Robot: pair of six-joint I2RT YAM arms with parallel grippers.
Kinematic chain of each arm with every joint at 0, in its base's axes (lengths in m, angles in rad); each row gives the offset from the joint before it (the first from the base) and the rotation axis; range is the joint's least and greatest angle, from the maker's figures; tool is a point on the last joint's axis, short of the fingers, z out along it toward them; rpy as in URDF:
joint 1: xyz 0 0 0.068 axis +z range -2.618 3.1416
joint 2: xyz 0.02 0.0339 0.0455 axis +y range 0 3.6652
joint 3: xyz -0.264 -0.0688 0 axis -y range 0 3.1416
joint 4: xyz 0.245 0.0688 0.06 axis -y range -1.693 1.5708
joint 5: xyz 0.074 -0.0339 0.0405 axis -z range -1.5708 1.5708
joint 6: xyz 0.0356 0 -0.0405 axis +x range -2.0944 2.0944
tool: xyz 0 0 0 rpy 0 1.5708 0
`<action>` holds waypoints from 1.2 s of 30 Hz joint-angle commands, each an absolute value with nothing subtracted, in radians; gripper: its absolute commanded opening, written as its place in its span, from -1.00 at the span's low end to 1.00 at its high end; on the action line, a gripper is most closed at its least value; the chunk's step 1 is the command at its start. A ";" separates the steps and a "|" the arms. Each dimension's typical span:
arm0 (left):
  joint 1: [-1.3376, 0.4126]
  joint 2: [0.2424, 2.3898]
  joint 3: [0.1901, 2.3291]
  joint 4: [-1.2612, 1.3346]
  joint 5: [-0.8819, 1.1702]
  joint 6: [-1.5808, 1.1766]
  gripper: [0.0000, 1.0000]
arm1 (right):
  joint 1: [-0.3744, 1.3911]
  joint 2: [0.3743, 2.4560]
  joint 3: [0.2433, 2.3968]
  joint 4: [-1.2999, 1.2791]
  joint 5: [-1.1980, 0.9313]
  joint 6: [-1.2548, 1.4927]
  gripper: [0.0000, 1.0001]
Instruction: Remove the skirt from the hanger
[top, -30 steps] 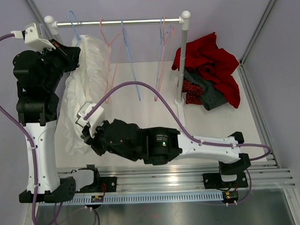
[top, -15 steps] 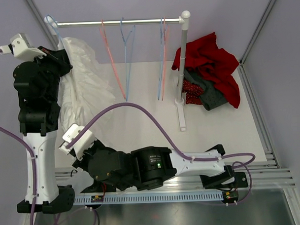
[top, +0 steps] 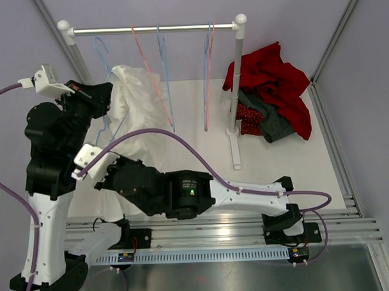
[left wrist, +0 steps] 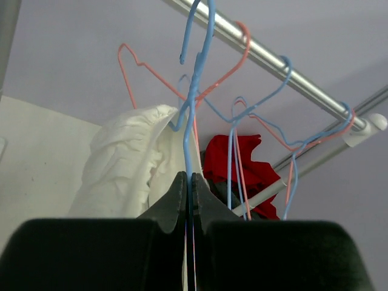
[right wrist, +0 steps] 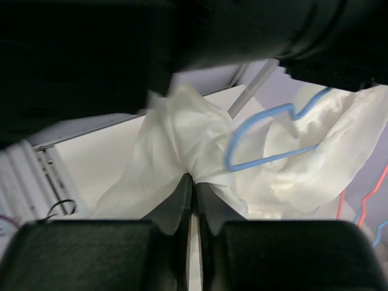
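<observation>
The white crumpled fabric skirt [top: 134,100] hangs over the far-left part of the white bench [top: 298,174]. Its long axis runs from a bunched top near the left end of the silver metal rail [top: 177,28] down and toward the near-left. There it is drawn into a narrow pinch.

The left gripper [left wrist: 189,179] has its jaws clenched on the light-blue wire hanger [left wrist: 185,145]. The wire stands nearly upright from the jaws, with its hook uppermost, close by the rail. Whether the hook touches the rail cannot be told. The skirt's top folds lie against this hanger, just left of the wire in the left wrist view.

The right gripper [right wrist: 191,182] has its jaws clenched on a gathered fold of the skirt, and the cloth fans up and away from the pinch toward the hanger's blue shoulder.

The skirt sits close to the bench's left edge and the left wall. To its right, bare bench shows as far as the white upright post [top: 237,86]. Pink and blue wire hangers [top: 208,68] dangle from the rail above that stretch. A heap of red and grey clothes [top: 272,79] lies beyond the post, well apart from the skirt.
</observation>
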State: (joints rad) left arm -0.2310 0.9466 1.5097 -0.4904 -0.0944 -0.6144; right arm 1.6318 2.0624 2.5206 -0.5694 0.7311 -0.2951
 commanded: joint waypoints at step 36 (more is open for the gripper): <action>-0.235 0.907 1.916 -1.143 0.008 -0.482 -1.00 | 1.465 1.663 1.823 -0.469 0.680 -0.007 0.99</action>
State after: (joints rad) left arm -0.2325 0.9520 1.9636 -1.0557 0.0414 -0.5014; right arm 1.5177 1.7054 1.8633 -0.4934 0.7349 -0.0944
